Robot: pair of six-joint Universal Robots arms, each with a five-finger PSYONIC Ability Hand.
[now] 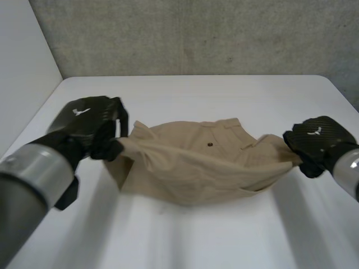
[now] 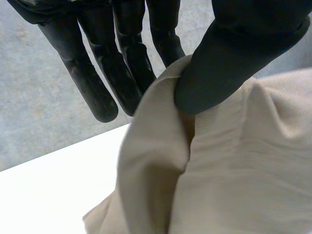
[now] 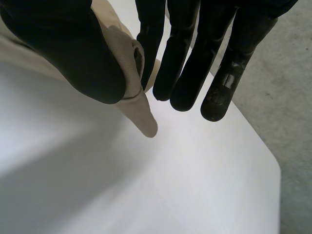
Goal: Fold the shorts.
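Note:
Tan shorts (image 1: 199, 162) hang slack between my two hands above the white table (image 1: 224, 235), their middle sagging onto it. My left hand (image 1: 95, 126) holds the shorts' left end; in the left wrist view its thumb (image 2: 229, 63) pinches the cloth (image 2: 234, 165) against the fingers (image 2: 122, 73). My right hand (image 1: 317, 143) holds the right end. From the right wrist, the thumb (image 3: 73, 48) presses a tan edge (image 3: 134, 92) against the fingers (image 3: 190, 58). A small dark button (image 1: 210, 144) shows on the upper face.
A grey wall (image 1: 196, 33) stands behind the table's far edge, and a pale wall (image 1: 22, 73) runs along the left. Bare tabletop lies in front of the shorts and beyond them.

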